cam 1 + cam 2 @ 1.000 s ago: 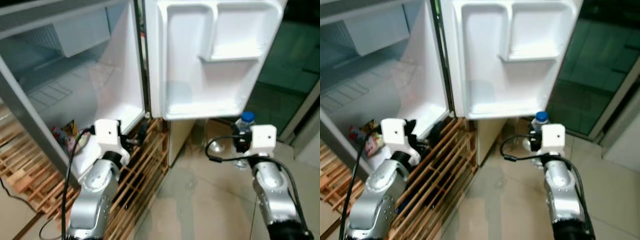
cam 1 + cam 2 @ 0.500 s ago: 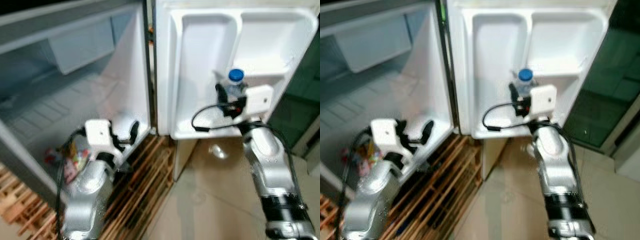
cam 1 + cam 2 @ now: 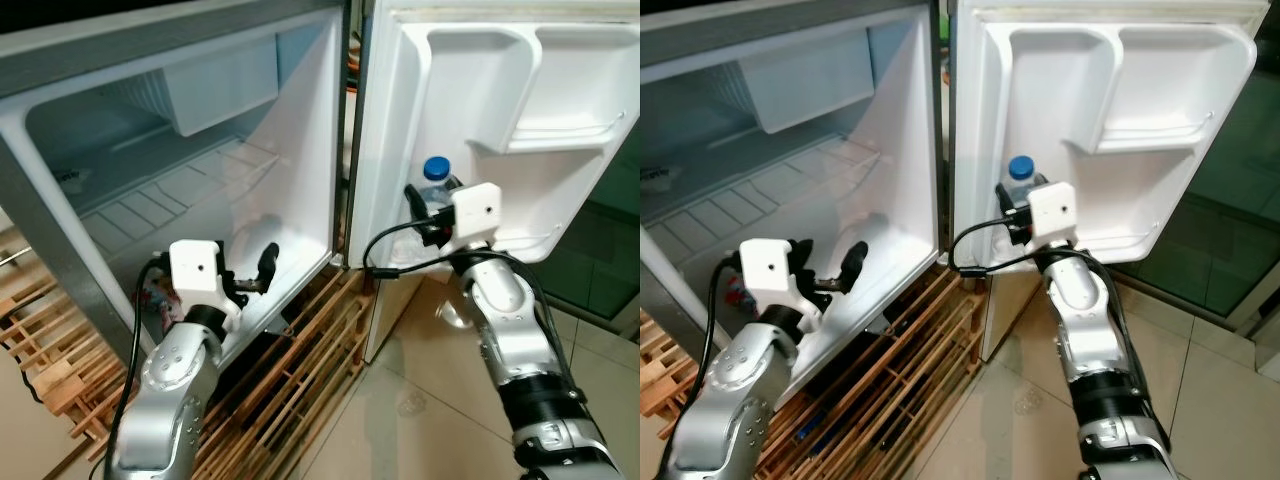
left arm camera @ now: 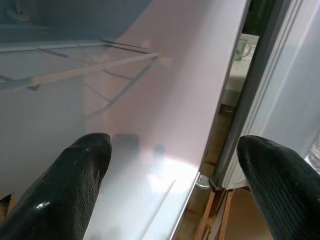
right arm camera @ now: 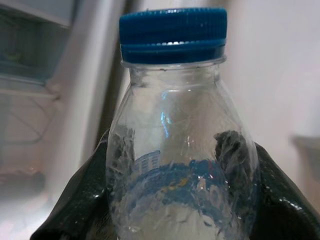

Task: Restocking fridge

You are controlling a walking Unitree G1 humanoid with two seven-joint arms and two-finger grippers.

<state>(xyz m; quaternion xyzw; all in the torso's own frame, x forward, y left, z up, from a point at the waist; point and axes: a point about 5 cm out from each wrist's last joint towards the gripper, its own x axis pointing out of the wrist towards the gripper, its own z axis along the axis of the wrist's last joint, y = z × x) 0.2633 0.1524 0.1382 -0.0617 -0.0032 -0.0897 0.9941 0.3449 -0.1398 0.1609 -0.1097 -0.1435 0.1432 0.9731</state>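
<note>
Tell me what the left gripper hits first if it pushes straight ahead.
Probably the fridge's white inner side wall. The open left gripper points at it near the door edge, though depth is hard to judge.

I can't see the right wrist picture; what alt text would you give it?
A clear plastic bottle with a blue cap stands upright, close to the camera, gripped between the right gripper's two black fingers. Behind it, blurred, are the white fridge door and the fridge interior.

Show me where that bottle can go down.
The lower door shelf, right of the right gripper and its bottle, is bare, as is the upper door bin. The wire shelf is bare; snack packets crowd the cabinet's bottom left.
</note>
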